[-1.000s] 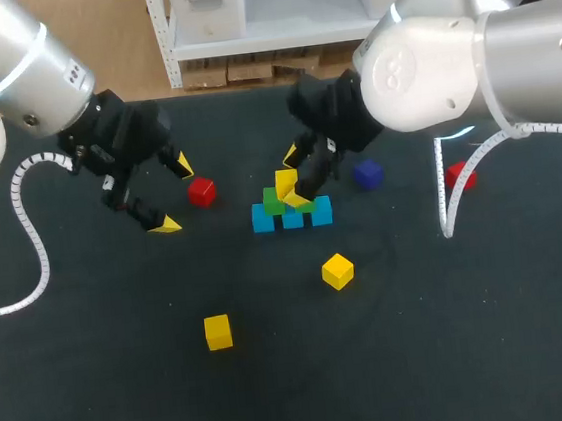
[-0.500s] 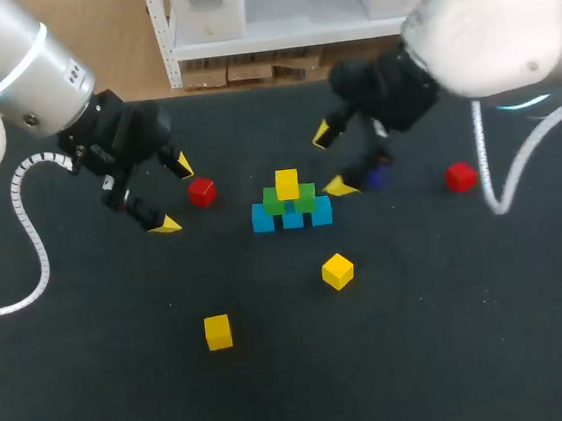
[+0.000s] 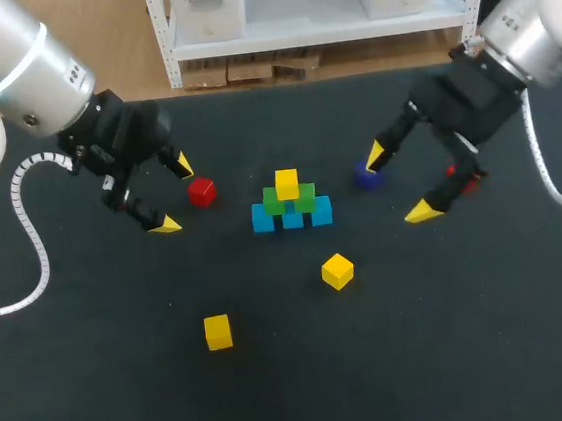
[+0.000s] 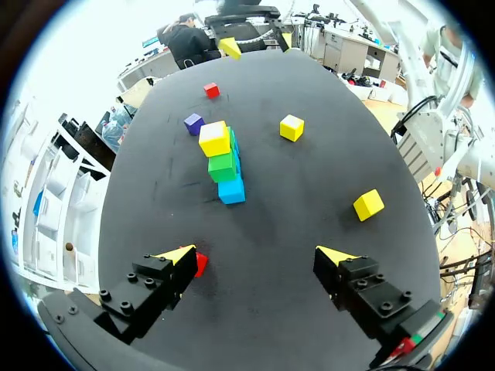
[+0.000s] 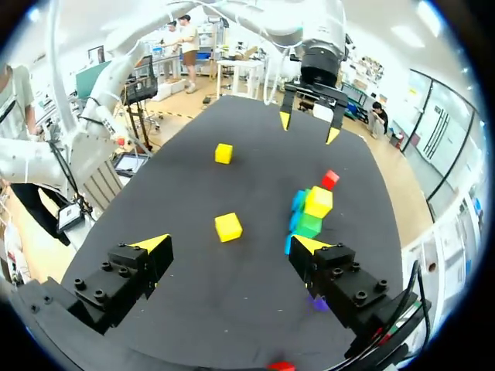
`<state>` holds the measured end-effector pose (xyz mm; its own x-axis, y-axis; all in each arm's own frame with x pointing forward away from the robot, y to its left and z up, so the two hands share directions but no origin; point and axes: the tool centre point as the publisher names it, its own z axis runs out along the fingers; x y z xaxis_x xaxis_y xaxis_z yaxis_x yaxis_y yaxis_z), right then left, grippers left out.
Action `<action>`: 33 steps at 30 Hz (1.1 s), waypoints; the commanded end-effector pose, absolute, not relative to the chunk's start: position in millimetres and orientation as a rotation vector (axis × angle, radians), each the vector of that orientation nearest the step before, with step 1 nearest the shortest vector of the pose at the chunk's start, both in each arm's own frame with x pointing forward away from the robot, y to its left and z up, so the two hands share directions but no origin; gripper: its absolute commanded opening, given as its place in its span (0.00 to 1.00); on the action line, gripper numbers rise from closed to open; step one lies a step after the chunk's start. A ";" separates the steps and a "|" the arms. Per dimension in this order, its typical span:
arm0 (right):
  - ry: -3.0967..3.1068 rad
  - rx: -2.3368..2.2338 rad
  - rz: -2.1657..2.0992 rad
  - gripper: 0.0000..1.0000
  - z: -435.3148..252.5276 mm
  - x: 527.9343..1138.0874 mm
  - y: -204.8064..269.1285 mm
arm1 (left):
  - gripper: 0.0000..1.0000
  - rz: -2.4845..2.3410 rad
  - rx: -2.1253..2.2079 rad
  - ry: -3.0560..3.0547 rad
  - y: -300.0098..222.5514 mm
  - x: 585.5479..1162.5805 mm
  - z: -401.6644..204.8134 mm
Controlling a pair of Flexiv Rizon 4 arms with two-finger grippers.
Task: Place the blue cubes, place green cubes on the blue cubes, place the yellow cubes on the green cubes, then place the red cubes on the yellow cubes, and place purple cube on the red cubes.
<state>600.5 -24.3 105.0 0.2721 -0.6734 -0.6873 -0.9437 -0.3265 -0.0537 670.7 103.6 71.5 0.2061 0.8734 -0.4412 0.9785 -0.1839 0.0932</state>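
Our left gripper [image 3: 176,194] and right gripper [image 3: 399,184] both stand wide and hold nothing. A loose yellow cube [image 3: 338,270] lies near the pyramid [image 3: 292,214], at its five o'clock. The cube seems light and stiff, so we would pinch it on two opposite flat faces.

The head view looks steeply down on the table [image 3: 99,390] from above and behind. The two wrist views face each other low across it; all three share the central cube stack [image 3: 289,204].
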 end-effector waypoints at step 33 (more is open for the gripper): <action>1.137 -2.310 0.921 1.00 8.9 582.5 39.5 | 1.00 -0.415 2.135 1.726 104.5 671.3 70.8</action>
